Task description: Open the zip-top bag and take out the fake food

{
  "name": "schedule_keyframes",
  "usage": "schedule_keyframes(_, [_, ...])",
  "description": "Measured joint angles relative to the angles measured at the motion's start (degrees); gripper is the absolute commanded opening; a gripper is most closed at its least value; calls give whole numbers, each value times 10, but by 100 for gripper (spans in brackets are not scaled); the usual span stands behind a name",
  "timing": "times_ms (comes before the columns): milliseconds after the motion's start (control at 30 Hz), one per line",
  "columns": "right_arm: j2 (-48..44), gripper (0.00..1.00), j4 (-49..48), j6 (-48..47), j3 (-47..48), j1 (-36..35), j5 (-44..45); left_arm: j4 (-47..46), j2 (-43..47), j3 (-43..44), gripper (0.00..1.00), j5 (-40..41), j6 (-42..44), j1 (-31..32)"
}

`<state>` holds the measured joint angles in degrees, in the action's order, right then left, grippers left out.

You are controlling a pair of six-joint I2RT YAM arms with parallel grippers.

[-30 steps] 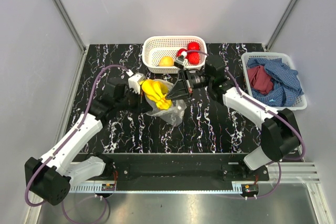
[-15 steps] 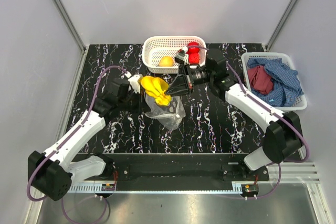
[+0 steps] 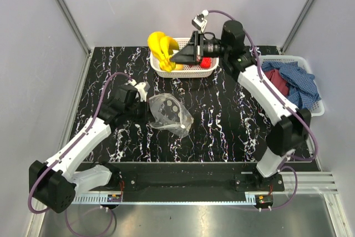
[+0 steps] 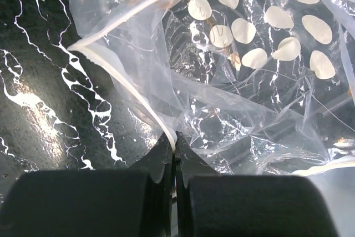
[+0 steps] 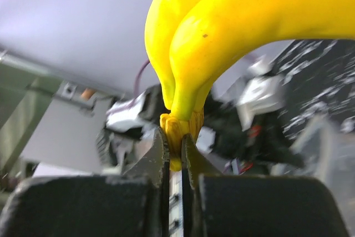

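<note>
Right gripper [image 5: 175, 148] is clenched on the banana bunch's [image 3: 161, 48] stem, holding it in the air over the basket's [image 3: 188, 74] left end at the desk's [image 3: 233, 131] far edge. Left gripper [image 4: 175, 142] pinches the bag's [image 4: 249, 81] zip rim; the bag lies mid-desk, mouth open.

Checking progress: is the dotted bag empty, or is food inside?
Empty: the bag lies on the table with nothing coloured showing through it; the banana bunch is out, pinched by its stem in the right gripper.
</note>
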<state>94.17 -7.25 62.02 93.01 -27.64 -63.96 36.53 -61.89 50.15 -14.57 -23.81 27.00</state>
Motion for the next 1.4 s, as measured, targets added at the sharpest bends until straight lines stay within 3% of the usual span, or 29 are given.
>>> schedule_keyframes(233, [177, 0, 148, -143, 171, 38, 107, 3, 14, 0, 0, -21, 0, 0])
schedule_keyframes(567, [456, 0, 365, -308, 511, 45, 245, 15, 21, 0, 0, -48, 3, 0])
schedule_keyframes(700, [523, 0, 388, -339, 571, 44, 274, 26, 21, 0, 0, -50, 9, 0])
schedule_keyframes(900, [579, 0, 396, -396, 582, 36, 327, 43, 19, 0, 0, -57, 15, 0])
schedule_keyframes(1000, [597, 18, 387, -406, 588, 30, 345, 46, 15, 0, 0, -62, 16, 0])
schedule_keyframes(1033, [605, 31, 384, -407, 594, 28, 348, 46, 14, 0, 0, -63, 16, 0])
schedule_keyframes(1167, [624, 52, 367, -408, 604, 21, 366, 47, 13, 0, 1, -64, 18, 0])
schedule_keyframes(1400, [623, 79, 350, -376, 600, 10, 395, 58, 14, 0, 4, -30, 24, -3])
